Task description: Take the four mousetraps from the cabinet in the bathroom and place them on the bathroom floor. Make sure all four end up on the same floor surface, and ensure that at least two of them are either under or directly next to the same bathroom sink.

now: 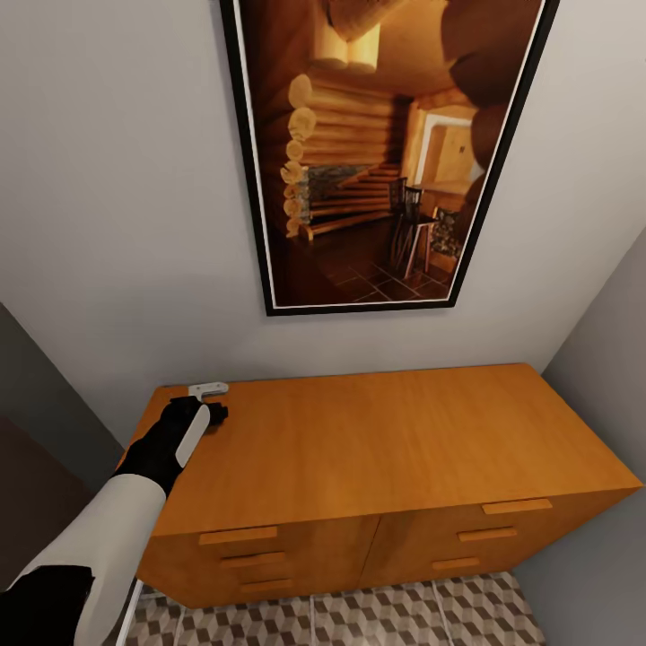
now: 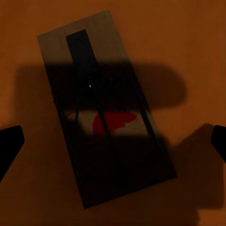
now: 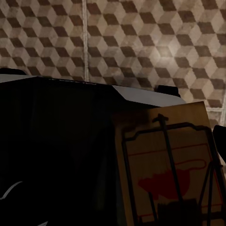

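A mousetrap [image 2: 106, 110] lies flat on the cabinet [image 1: 377, 440] top, toward its far left corner at lower left of your head view. Your left gripper [image 2: 113, 141] hangs above it, fingers spread to either side. Your right gripper [image 3: 188, 188] holds a second mousetrap [image 3: 172, 174] above the bathroom floor [image 3: 141, 42].

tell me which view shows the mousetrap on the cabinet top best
The left wrist view: the mousetrap lies flat on the cabinet, whole, between the open left gripper fingertips, though shadowed. In the head view the left gripper covers that spot. The right wrist view shows another mousetrap over the bathroom floor.
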You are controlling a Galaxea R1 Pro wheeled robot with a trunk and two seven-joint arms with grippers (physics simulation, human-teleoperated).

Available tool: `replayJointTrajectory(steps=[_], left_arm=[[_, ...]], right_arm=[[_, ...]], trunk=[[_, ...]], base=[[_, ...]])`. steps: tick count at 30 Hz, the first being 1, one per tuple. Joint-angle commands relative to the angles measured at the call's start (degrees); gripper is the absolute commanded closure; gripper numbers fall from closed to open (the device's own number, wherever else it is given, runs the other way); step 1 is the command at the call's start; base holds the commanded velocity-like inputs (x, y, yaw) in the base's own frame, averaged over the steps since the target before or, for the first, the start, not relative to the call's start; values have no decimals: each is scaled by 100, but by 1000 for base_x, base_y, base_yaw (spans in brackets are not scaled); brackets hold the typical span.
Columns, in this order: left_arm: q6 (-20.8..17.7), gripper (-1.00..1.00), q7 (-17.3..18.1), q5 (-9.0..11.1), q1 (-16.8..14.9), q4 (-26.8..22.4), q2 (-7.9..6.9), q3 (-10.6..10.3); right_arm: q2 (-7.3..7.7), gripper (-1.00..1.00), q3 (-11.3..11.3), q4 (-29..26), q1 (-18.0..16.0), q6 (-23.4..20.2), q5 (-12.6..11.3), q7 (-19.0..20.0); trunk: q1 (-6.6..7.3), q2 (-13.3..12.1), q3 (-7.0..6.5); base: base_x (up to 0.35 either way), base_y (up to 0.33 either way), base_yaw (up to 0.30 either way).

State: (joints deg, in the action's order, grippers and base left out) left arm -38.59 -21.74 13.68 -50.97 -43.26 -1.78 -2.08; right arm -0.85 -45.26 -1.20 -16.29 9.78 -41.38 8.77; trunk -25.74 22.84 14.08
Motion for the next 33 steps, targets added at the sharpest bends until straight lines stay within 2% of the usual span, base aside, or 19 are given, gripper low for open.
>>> replayJointTrajectory(steps=[1,19,20,33], left_arm=[[-26,-100,-49,73,-1,113,-7,-20],[-26,-100,-49,73,-1,117,-7,-22],[-26,100,-49,73,-1,116,-7,-21],[-26,100,-48,73,-1,120,-7,-20]], right_arm=[[-3,100,-36,14,-6,24,-72,37],[-3,100,-36,14,-6,24,-72,37],[-3,100,-36,14,-6,24,-72,37],[-3,100,-36,14,-6,24,-72,37]], trunk=[[-4,8,12],[-4,8,12],[-4,8,12],[-4,8,12]], base=[[0,0,0],[0,0,0],[0,0,0],[0,0,0]])
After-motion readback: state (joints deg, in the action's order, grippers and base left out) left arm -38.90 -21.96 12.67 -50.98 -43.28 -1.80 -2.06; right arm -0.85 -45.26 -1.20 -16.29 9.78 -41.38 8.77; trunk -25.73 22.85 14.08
